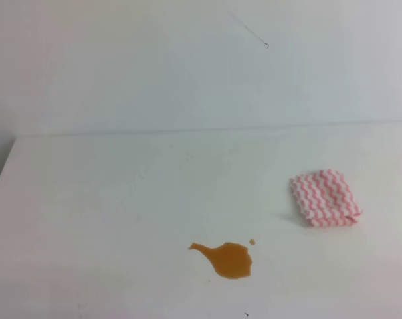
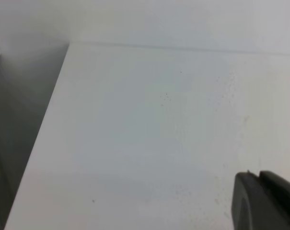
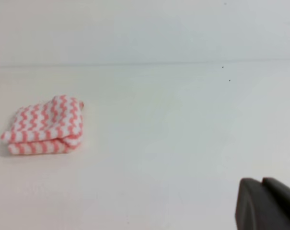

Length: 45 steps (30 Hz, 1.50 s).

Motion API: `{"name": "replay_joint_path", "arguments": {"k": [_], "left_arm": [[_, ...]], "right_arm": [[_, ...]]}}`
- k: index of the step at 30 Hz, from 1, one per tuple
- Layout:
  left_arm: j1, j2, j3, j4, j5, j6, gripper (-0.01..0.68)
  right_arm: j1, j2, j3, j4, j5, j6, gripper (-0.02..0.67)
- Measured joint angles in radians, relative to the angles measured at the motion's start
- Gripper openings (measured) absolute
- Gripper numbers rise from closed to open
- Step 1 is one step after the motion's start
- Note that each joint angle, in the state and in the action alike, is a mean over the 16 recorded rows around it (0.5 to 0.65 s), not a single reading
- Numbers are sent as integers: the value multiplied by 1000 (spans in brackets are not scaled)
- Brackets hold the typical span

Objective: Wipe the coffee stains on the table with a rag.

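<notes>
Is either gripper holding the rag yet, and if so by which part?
Nothing is held. The folded pink-and-white zigzag rag lies alone on the white table, right of the orange-brown coffee stain. Neither gripper touches it.

An orange-brown coffee stains puddle (image 1: 231, 258) with a thin tail to its left and a tiny droplet beside it sits on the white table (image 1: 121, 199); the folded pink-and-white zigzag rag (image 1: 325, 197) lies flat, well apart to its right

Lab/test bench prob.: bare white table (image 1: 107, 193), plain wall (image 1: 154, 60).
</notes>
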Motion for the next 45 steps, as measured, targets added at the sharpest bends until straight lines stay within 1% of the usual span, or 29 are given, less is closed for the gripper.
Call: {"name": "replay_joint_path", "arguments": {"k": [45], "left_arm": [[0,0,0,0,0,0,0]], "right_arm": [[0,0,0,-1,-17,0,-4]]}}
